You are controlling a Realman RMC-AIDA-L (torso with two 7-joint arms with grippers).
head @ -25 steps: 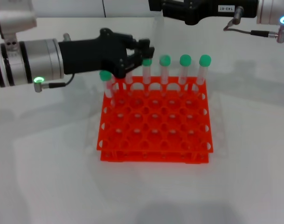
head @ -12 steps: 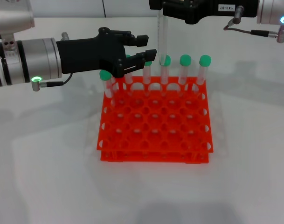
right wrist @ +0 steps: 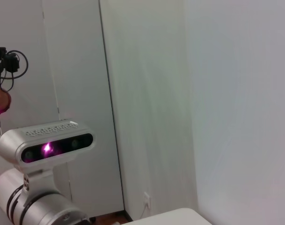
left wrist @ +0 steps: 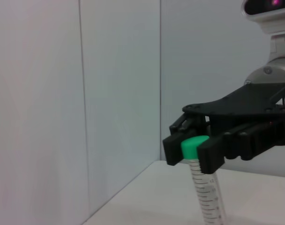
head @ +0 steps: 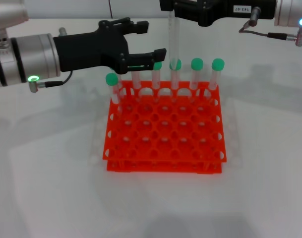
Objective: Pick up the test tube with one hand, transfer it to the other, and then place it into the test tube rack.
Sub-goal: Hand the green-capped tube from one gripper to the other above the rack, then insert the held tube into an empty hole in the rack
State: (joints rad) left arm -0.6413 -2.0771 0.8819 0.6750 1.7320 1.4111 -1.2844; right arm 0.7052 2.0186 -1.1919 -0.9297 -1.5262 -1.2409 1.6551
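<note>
1. Basically, white table [head: 51,188] carries everything; the test tube rack [head: 164,144] sits mid-table, orange-red, its holes facing up to take tubes.
2. Left gripper [head: 146,39], unlabelled black, reaches in over the rack's far-left corner; jaws apart with nothing between them, so likely it has handed off.
3. Right gripper [head: 176,11], the one with the white label, sits at the head view's top edge, above the rack's far edge. Jaws clamped on the test tube's green cap, clear from the left wrist view [left wrist: 193,152].
4. The test tube [head: 172,39] hangs upright from that grip, tip down, so it can drop straight into a hole; its tip is near the far row, though I can't tell which hole it lines up with.
5. Other green-capped tubes [head: 197,74] stand along the rack's far edge, one more [head: 112,89] at the far-left corner.
</note>
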